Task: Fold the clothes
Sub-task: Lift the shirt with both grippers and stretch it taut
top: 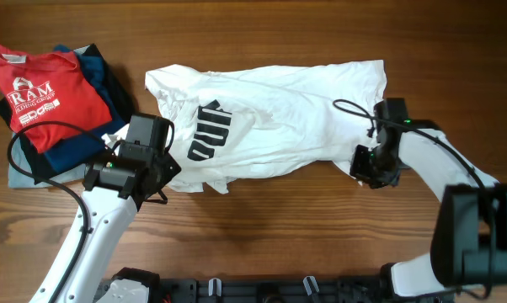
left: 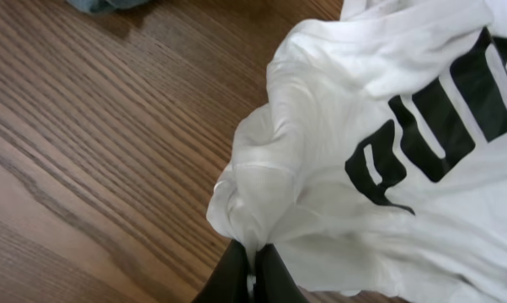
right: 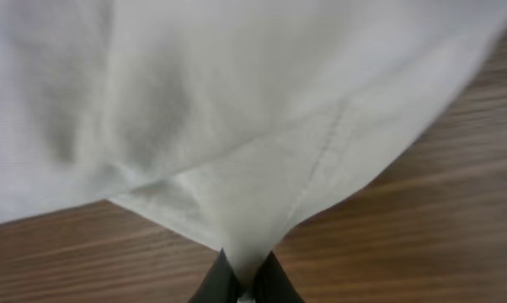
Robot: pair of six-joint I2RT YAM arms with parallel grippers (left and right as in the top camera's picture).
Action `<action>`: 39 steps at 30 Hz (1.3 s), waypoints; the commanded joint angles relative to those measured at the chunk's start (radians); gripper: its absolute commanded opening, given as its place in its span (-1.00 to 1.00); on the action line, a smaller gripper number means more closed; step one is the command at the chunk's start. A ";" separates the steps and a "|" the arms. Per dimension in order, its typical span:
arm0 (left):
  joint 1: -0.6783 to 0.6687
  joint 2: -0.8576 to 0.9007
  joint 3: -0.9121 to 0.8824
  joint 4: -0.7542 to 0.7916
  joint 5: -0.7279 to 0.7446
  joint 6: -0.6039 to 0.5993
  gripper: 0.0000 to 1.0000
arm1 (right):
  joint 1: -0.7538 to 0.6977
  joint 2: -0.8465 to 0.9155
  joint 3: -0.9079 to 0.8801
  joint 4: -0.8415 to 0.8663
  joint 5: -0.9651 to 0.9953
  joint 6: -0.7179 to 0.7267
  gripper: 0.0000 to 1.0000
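The white T-shirt (top: 270, 114) with black lettering lies rumpled across the upper middle of the wooden surface (top: 321, 227). The left gripper (left: 253, 273) is closed tight on a bunched fold at the shirt's lower left edge. The right gripper (right: 247, 282) pinches the hem at its lower right. A stack of folded clothes topped by a red shirt (top: 39, 93) sits at the upper left.

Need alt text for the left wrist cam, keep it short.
The left hand pinches a bunched edge of a white shirt with black lettering, which fills the right of the frame. Wood-grain table lies to the left, with a scrap of grey-blue cloth at the top edge.
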State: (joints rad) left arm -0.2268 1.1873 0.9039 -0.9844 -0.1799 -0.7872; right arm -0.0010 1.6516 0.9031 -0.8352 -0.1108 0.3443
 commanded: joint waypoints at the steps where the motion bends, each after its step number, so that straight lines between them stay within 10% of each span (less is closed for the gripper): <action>1: 0.013 -0.019 0.077 -0.014 0.013 0.110 -0.92 | -0.078 -0.168 0.129 -0.060 0.032 0.019 -0.91; 19: 0.300 -0.087 0.571 -0.255 0.023 0.245 -0.92 | -0.336 -0.585 0.518 -0.296 0.156 -0.053 -0.92; 39: 0.366 0.061 0.750 -0.142 0.350 0.265 -0.92 | -0.340 -0.328 0.755 -0.302 0.035 -0.084 -0.92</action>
State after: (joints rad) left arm 0.1524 1.1511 1.6428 -1.1912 0.0883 -0.5426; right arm -0.3313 1.1900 1.6524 -1.1664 -0.0174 0.2890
